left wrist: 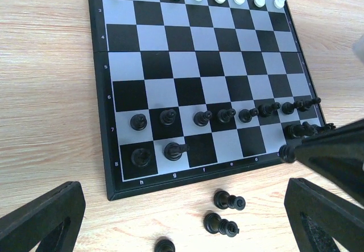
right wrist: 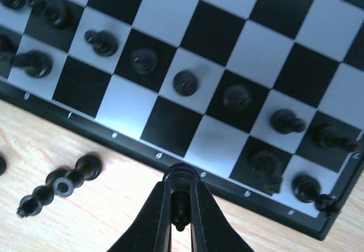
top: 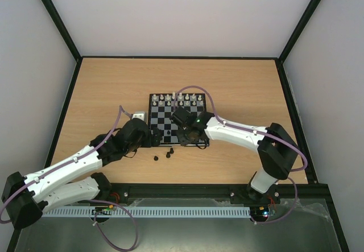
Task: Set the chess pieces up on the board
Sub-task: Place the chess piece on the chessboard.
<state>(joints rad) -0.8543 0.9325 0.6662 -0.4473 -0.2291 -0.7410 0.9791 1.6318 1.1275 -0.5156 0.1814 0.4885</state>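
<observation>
One black piece (right wrist: 182, 177) is sitting pinched in the right gripper (right wrist: 181, 198), likely risking slipping loose or toppling crowded neighbours (right wrist: 307, 186) on the board (right wrist: 136, 145).

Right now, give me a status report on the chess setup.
Left fingers open, empty. Right fingers shut on a black piece at the board near edge. Three black pieces loose on the table. Nothing seen blocking.
</observation>
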